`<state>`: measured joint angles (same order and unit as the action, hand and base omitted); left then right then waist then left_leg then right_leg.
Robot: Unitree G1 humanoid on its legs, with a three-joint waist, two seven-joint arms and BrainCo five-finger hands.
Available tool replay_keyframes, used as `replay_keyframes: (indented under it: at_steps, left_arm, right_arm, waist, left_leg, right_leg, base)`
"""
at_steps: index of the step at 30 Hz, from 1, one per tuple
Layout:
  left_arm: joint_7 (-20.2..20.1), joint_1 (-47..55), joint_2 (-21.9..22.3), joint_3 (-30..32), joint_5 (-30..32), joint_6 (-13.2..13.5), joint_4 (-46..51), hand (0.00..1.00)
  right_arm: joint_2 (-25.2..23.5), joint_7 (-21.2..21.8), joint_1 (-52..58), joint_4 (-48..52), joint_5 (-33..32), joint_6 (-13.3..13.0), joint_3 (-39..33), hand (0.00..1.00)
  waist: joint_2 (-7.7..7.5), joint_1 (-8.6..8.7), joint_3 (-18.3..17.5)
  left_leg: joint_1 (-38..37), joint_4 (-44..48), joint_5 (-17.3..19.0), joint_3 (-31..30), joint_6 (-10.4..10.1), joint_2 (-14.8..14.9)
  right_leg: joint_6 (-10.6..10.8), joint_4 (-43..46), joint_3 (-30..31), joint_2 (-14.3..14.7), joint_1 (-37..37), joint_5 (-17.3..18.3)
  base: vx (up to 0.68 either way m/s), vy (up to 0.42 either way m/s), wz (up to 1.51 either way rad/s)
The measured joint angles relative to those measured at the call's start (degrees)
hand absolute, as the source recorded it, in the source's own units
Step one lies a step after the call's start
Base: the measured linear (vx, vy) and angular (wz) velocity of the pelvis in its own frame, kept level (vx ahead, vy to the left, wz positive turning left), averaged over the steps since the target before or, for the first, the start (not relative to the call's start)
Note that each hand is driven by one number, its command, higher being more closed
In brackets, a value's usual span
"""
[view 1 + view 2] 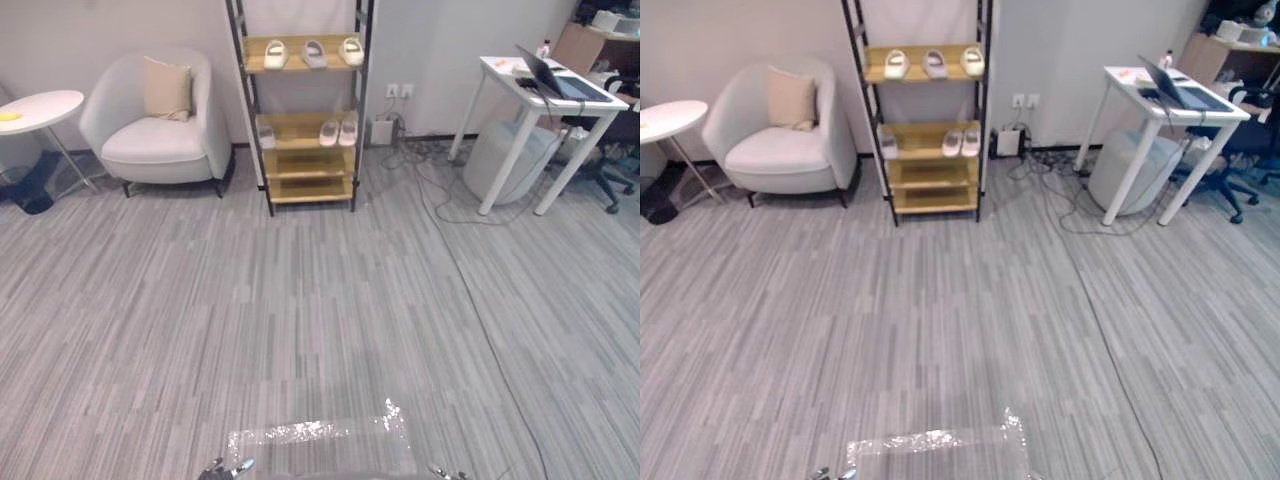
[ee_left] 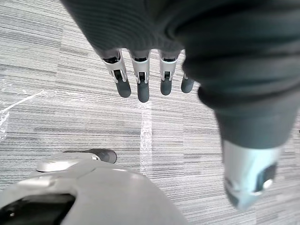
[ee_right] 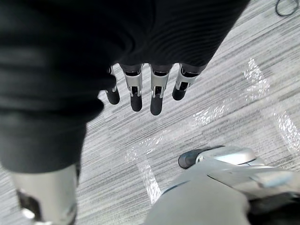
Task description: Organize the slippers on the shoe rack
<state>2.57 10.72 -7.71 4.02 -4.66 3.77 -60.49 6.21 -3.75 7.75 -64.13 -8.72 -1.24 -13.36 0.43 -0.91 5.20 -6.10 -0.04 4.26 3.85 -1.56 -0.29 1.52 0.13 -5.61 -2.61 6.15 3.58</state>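
Observation:
The shoe rack (image 1: 305, 160), black-framed with wooden shelves, stands against the far wall. On its top shelf lie three pale slippers (image 1: 314, 53) side by side. Its middle shelf holds one slipper (image 1: 266, 135) at the left and a pair (image 1: 339, 132) at the right. The two lower shelves look bare. My left hand (image 2: 140, 79) hangs over the grey striped floor with straight fingers and nothing in it. My right hand (image 3: 145, 89) hangs the same way, open and holding nothing. Both hands are far from the rack.
A white armchair (image 1: 160, 130) with a cushion stands left of the rack, with a round side table (image 1: 40, 105) further left. At the right are a white desk (image 1: 550, 95) with a laptop, loose cables (image 1: 430, 175) and an office chair (image 1: 610, 165). Shiny tape marks (image 1: 320, 432) lie on the floor nearby.

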Motion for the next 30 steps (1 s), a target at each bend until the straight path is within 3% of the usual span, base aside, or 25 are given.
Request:
replay_keyframes:
  at_steps: [14,30]
  left_arm:
    - [0.0,-1.5,0.4,0.5,0.1,0.9,-0.2,0.0]
    - [0.9,-1.7,0.3,0.3,0.0,1.0,-0.3,0.0]
  right_arm:
    - [-2.5,-0.2,-5.1,0.1,2.1,-0.8,0.4,0.0]
    - [-3.0,-0.7,-5.4,0.1,2.6,-1.0,0.8,0.0]
  waist:
    - [-0.22,-1.32,1.2]
    - [-0.76,-1.53,1.9]
  left_leg:
    - [-2.4,-3.2,-0.9,0.1,-0.8,0.3]
    - [-3.0,-5.7,-2.1,-0.8,-0.4,0.2]
  right_leg:
    - [0.9,-2.2,-2.1,0.4,2.3,0.2]
    - [0.8,-2.5,-3.4,0.5,2.1,0.2]
  base:
    - [0.02,-0.022,0.02]
    - [-0.02,-0.016,0.03]
